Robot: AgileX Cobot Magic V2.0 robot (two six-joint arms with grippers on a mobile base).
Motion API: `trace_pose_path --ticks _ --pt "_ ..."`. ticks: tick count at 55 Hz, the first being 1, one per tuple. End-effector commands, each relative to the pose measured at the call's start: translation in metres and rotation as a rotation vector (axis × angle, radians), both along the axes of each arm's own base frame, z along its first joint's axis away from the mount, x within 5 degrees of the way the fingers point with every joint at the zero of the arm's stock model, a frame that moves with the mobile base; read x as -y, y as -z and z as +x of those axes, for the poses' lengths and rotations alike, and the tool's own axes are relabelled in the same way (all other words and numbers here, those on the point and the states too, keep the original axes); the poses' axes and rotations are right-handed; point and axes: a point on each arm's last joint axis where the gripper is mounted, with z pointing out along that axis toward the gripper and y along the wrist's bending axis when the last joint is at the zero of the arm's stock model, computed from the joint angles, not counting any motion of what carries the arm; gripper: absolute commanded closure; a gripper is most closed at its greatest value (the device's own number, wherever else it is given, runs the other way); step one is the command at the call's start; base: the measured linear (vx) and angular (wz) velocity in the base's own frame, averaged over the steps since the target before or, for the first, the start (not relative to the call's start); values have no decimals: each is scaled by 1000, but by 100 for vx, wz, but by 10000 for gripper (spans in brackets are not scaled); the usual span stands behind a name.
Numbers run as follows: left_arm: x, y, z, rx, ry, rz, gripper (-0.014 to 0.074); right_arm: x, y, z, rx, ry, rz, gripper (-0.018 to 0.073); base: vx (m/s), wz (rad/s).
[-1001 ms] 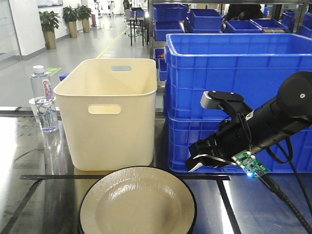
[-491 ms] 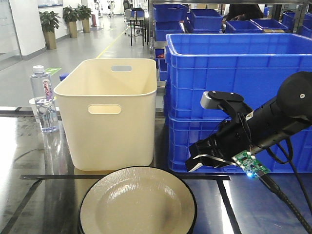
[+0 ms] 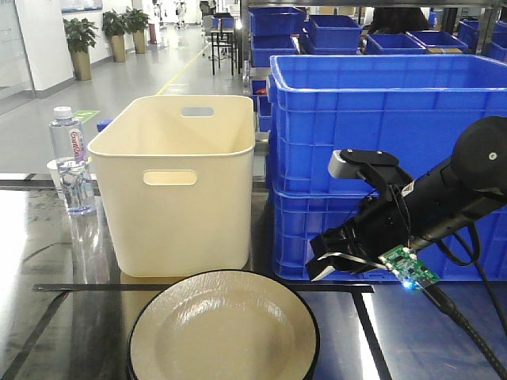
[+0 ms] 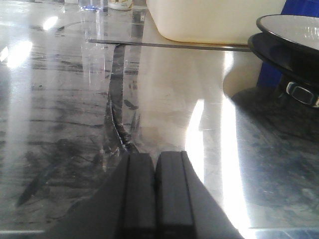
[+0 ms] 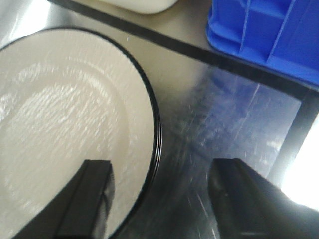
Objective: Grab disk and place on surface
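Note:
The disk [image 3: 224, 332] is a beige plate with a black rim, at the front middle of the glossy dark surface [image 3: 55, 261]. My right gripper [image 3: 331, 263] hangs open just right of the disk and above it. In the right wrist view, the right gripper [image 5: 162, 191] straddles the disk's [image 5: 65, 114] right rim: one finger over the plate, the other over the tabletop [image 5: 224, 119]. Several thin rim lines show there, like stacked plates. My left gripper [image 4: 155, 167] is shut and empty, low over the surface [image 4: 65, 99], with the disk [image 4: 294, 27] far off at the upper right.
A cream tub [image 3: 178, 182] stands behind the disk. Stacked blue crates [image 3: 380, 111] rise at the back right, close behind the right arm. A water bottle [image 3: 71, 158] stands at the far left. Black tape lines [image 3: 71, 288] cross the tabletop.
The right gripper has shifted slightly to the right and tilted a little. The disk and the rest of the scene have not moved.

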Motion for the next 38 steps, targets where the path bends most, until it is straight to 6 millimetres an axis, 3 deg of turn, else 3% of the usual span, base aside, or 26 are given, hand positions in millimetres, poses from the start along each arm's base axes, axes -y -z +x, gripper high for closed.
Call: trace_pose_path --ticks 1,11,21,38 --pt "0 -15 0 118 0 -22 601 7 -37 -18 106 5 33 168 0 0" --pt "0 -15 0 118 0 -22 601 21 -65 -64 232 68 87 356 0 0" --pt "0 -15 0 118 0 -22 601 47 -56 -127 402 135 72 572 0 0" --pt "0 -15 0 118 0 -22 601 95 -13 -242 703 311 63 568 0 0"
